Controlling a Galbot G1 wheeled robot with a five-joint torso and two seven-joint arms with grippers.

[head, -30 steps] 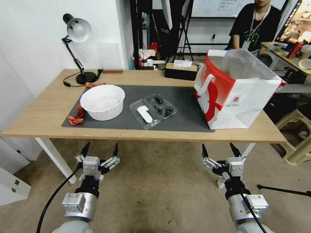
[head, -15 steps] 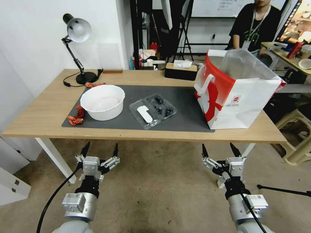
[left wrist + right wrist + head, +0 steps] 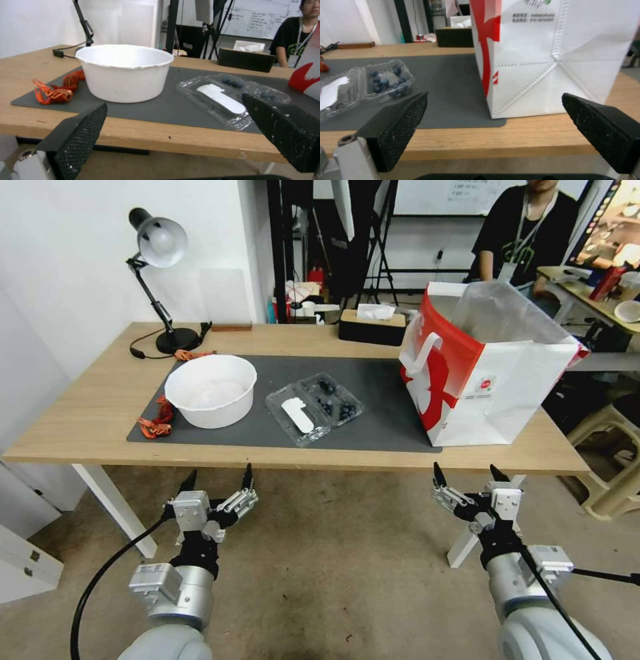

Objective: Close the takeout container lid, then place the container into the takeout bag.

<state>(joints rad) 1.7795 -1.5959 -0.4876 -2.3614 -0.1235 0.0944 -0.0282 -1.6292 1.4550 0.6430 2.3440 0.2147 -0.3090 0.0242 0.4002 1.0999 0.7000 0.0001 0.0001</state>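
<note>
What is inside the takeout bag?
The takeout bag stands open, showing silvery lining at its mouth. Its walls hide the bottom, so any contents cannot be seen.

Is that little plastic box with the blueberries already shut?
No, the takeout container lies spread open on the mat, its lid flat beside the berries.

Takeout bag (image 3: 553, 50), standing at the table's right end: two small printed lines on its white side, too blurred for me to read. Small red round logo (image 3: 485, 381) above them, lettering illegible. Whiteboard (image 3: 251, 18) behind: handwriting unreadable.
</note>
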